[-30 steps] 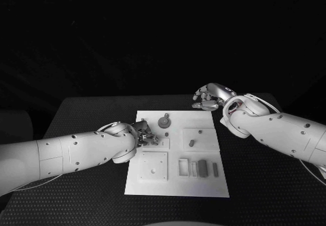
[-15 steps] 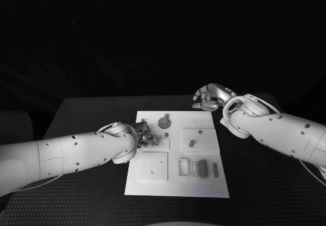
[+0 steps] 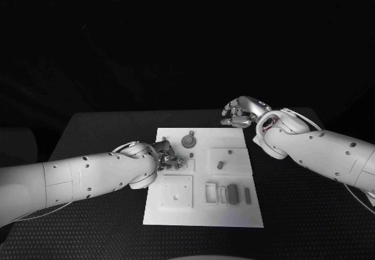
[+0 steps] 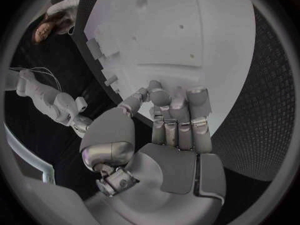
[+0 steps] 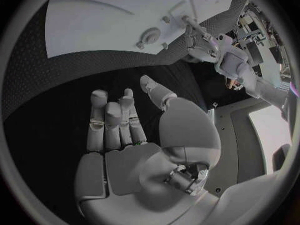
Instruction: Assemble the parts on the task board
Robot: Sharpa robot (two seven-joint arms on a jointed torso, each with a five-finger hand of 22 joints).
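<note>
While the left hand hovers over the task board (fingers curled, nothing inside), the right hand hovers open.

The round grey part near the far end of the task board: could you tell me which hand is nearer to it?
Left. The left hand sits over the board's left edge, just short of the round grey part; the right hand hovers beyond the task board's far right corner.
</note>
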